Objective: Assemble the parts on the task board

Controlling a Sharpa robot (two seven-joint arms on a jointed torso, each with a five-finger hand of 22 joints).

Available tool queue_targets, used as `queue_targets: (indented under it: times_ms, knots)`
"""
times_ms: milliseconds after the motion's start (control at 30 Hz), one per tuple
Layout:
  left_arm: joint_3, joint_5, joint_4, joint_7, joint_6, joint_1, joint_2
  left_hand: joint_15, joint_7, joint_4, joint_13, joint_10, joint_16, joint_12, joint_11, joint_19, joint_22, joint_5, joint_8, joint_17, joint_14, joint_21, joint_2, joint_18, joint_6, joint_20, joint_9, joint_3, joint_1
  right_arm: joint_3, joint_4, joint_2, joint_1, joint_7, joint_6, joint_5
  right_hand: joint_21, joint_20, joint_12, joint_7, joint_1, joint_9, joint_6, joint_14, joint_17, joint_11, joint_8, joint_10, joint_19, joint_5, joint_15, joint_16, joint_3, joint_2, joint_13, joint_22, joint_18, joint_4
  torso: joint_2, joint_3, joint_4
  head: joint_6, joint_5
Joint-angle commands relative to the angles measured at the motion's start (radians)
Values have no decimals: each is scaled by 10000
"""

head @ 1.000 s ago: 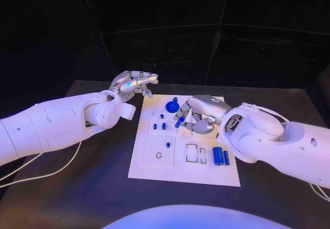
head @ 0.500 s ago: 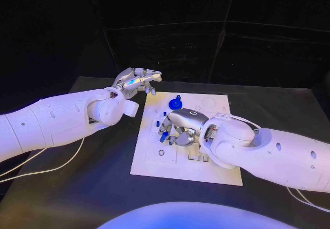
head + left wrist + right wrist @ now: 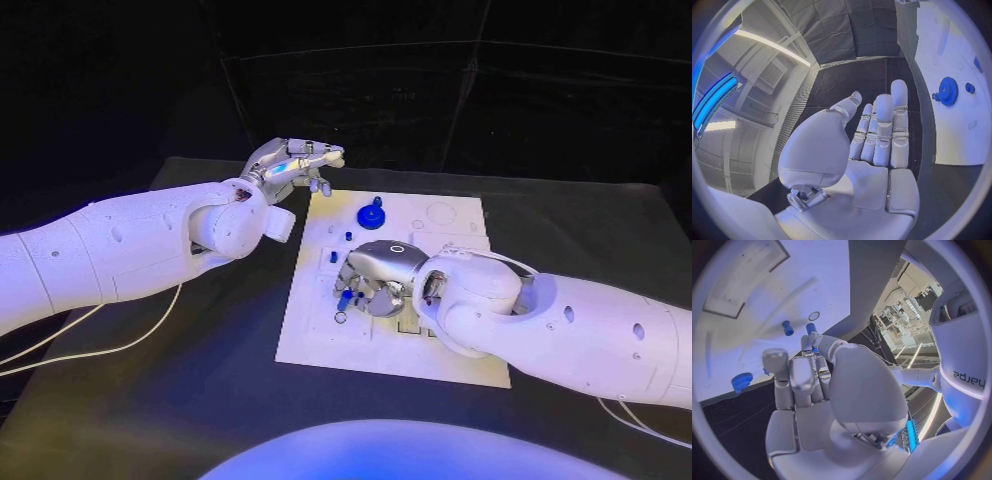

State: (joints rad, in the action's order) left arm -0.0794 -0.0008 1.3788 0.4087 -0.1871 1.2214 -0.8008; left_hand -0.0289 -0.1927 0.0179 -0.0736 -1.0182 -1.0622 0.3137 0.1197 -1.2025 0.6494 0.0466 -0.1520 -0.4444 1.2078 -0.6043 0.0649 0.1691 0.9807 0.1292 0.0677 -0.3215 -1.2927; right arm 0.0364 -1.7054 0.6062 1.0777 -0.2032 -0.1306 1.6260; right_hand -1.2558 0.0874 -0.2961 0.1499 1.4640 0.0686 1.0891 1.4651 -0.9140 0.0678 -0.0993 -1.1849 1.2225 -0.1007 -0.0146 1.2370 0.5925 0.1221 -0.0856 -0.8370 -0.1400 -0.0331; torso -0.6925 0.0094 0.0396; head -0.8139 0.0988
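Right silver hand (image 3: 378, 278) pinches a small blue cylindrical peg (image 3: 345, 297) in its fingers just above the white task board (image 3: 325, 335), apparently lining up the round hole (image 3: 339, 319); left silver hand (image 3: 293, 165) hovers off-board over the black counter (image 3: 173, 400), fingers loosely curled, holding nothing.

Board's (image 3: 320, 330) middle behind right hand (image 3: 378, 275)

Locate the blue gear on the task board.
In the head view, the blue gear sits near the task board's far edge, beyond the right hand and just right of the raised left hand.
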Motion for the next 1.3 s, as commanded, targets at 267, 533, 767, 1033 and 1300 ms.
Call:
queue_targets:
  times_ms: [267, 533, 767, 1033, 1300]
  knots:
    - [7, 29, -20, 33, 98, 20, 37, -13, 21, 13, -13, 62, -6, 65, -18, -75, -17, 42, -44, 9, -57, 68, -46, 138, -67, -4, 13, 72, -51, 6, -28, -16, -20, 356, 380, 148, -45, 31, 42, -1, -139, 19, 72, 53, 20, 16, -37, -77, -5, -64, -6, 57, 6, 17, 9, 28, 32, -30, -3, -2, -2, -37, 33]
    - [7, 29, -27, 31, 103, 20, 51, -12, 21, 19, -13, 66, -6, 71, -19, -78, -20, 42, -48, 13, -57, 72, -50, 138, -69, -4, 13, 76, -65, 13, 26, -77, -66, 355, 413, 202, -44, 30, 44, -2, -142, 19, 72, 53, 19, 15, -37, -77, -7, -70, -6, 58, 4, 20, 9, 31, 31, -34, 0, -6, 14, -34, 14]
    - [7, 29, -33, 28, 106, 20, 53, -12, 21, 19, -13, 66, -6, 71, -19, -78, -20, 42, -48, 13, -57, 72, -50, 138, -69, -4, 13, 76, -65, 23, 95, -125, -97, 292, 482, 297, -44, 30, 44, -2, -142, 19, 72, 53, 19, 15, -37, -77, -7, -70, -6, 58, 4, 20, 9, 31, 31, -34, 1, -12, 9, -42, 14]
    - [7, 29, -33, 23, 108, 20, 60, -12, 21, 19, -13, 66, -6, 71, -19, -78, -20, 42, -48, 13, -57, 72, -50, 138, -69, -4, 13, 76, -65, 37, 131, -188, -120, 188, 676, 417, -42, 27, 52, -2, -169, 18, 75, 50, 27, 14, -38, -81, -14, -88, -8, 56, -10, 24, 7, 39, 29, -41, -6, -5, 6, -60, 17]
    - [7, 29, -35, 17, 109, 20, 55, -12, 21, 19, -13, 66, -6, 71, -19, -78, -20, 42, -48, 13, -57, 72, -50, 138, -69, -4, 13, 76, -65, 49, 175, -220, -128, -86, 661, 782, -3, 35, 151, 30, -302, -5, -24, 32, 82, 38, 22, 16, -74, -81, 7, 34, -95, 74, 22, 122, 19, -71, -1, -7, 11, -73, 14]
